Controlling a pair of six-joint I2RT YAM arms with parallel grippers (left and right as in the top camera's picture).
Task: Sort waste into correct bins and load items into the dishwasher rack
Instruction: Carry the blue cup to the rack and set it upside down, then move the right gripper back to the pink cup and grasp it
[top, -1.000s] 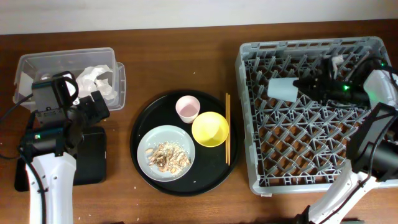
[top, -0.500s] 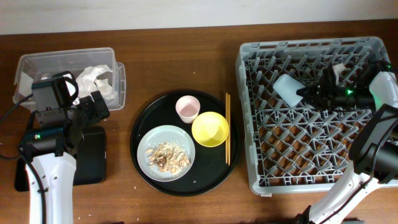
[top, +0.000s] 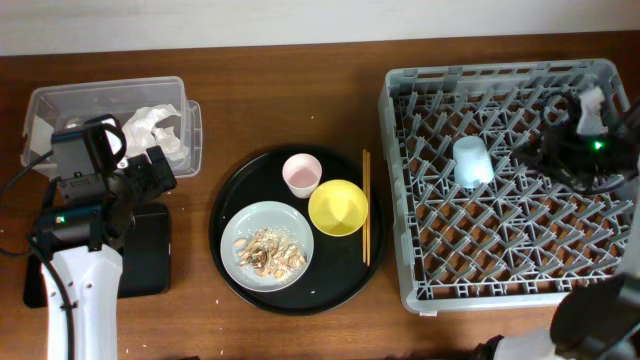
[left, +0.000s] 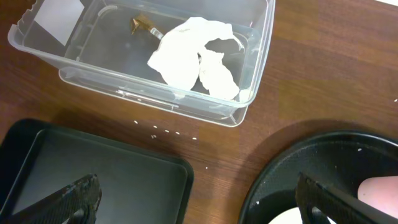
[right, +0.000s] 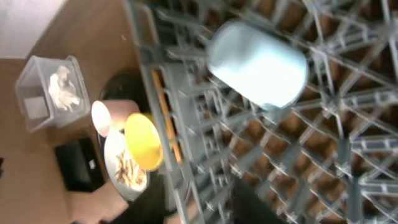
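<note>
The light-blue cup (top: 472, 162) (right: 258, 62) rests on the pegs of the grey dishwasher rack (top: 398, 215). My right gripper (top: 535, 155) (right: 205, 208) hovers just right of it, open and not touching it. On the round black tray (top: 225, 215) sit the pink cup (top: 301, 174), the yellow bowl (top: 338, 207) and the grey plate (top: 248, 222) with food scraps (top: 268, 250). The chopsticks (top: 365, 205) lie beside the bowl. The crumpled wrapper (left: 193, 56) lies in the clear tub (top: 60, 105). My left gripper (left: 202, 205) stands wide open and empty above the shallow black tray (left: 93, 168).
The rack fills the right side of the table, its left wall close to the chopsticks. Bare wood (top: 300, 90) shows behind the round tray and between tub and rack. A few white crumbs (left: 165, 129) lie on the table in front of the tub.
My right gripper has let go of the light-blue cup and drawn back to the right. The cup has settled onto the rack's pegs. The left arm has not moved.
</note>
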